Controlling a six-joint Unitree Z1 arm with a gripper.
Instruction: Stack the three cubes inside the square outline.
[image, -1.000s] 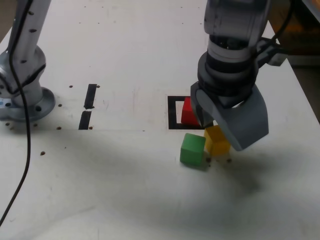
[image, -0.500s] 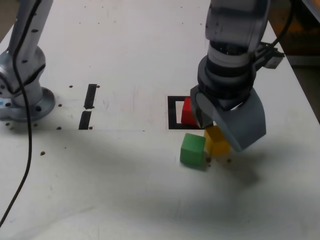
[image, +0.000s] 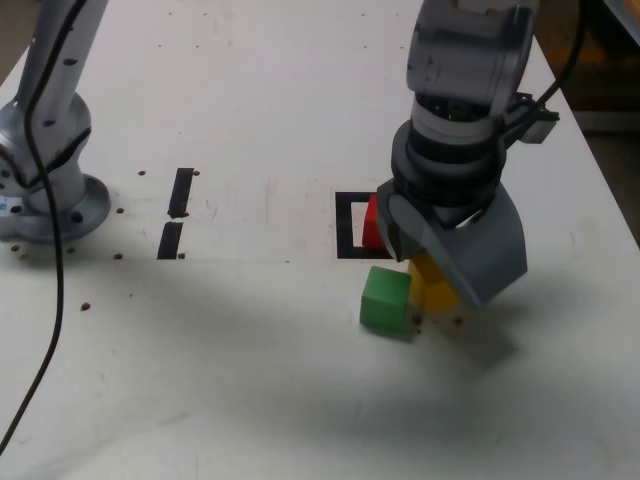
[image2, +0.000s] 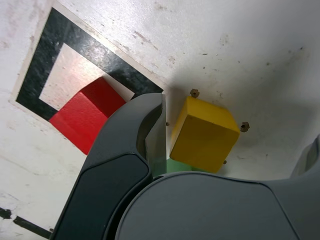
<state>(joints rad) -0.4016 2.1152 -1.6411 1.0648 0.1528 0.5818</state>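
Exterior view: the gripper (image: 455, 245) partly hides the red cube (image: 371, 222) and yellow cube (image: 430, 283); the green cube (image: 385, 298) stands whole, outside the outline (image: 345, 225). Wrist view: the fingers are spread, the yellow cube between them, outside the outline; red lies partly over its border; only a sliver of green shows. The white table (image: 220, 360) bears scuffs, holes and black strips (image: 181, 192); beyond its edge the room is dark.

A white, speckled table (image: 230, 370) bears red (image2: 85, 117), yellow (image2: 205, 135) and green cubes (image: 385, 298), a black-edged square (image: 344, 225) and black tape strips (image: 181, 192).
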